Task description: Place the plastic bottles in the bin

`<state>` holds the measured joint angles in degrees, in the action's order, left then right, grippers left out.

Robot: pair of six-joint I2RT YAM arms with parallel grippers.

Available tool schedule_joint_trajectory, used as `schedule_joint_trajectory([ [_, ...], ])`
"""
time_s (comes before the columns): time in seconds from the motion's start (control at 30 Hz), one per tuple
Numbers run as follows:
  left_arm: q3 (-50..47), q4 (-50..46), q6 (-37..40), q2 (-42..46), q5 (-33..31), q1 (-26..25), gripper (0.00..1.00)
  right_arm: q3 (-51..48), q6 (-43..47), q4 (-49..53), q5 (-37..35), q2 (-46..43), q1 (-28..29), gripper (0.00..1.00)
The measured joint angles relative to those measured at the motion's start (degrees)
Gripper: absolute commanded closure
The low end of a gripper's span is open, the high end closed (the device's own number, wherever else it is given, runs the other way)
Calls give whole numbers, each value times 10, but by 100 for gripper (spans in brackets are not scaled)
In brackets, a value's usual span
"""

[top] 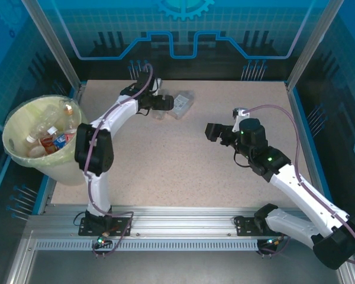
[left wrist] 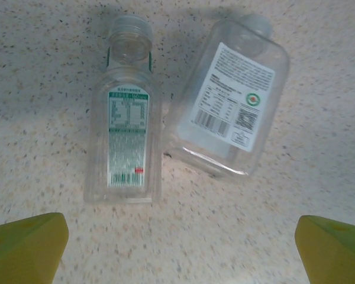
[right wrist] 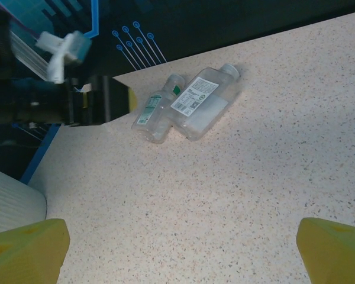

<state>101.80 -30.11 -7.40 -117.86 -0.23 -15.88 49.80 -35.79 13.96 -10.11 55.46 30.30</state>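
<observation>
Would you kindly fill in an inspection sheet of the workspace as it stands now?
Surface: speckled beige table, mostly bare.
Job's things: a narrow green-labelled bottle and a wider white-labelled bottle lie close together near the far edge. The bin stands at the table's left side with several binned bottles in it.
Clutter: nothing seen.
Grippers: left gripper open, empty, over the two lying bottles; right gripper open, empty, above the table.
Cables: left arm's cable and right arm's cable run along the arms, away from the bottles.
Surroundings: blue panels and metal frame posts.
</observation>
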Motion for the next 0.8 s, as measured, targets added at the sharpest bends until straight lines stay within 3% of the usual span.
schedule_joint_trajectory([
  [0.23, 97, -47, 50, -99, -34, 4, 9, 0, 4, 13, 0, -12, 0, 0],
  [0.57, 167, -118, 134, -177, -27, 30, 14, -2, 15, 32, -18, -38, -3, 0],
  [0.8, 261, -157, 148, -254, -11, 34, 19, -3, 17, 38, -30, -48, -5, 0],
])
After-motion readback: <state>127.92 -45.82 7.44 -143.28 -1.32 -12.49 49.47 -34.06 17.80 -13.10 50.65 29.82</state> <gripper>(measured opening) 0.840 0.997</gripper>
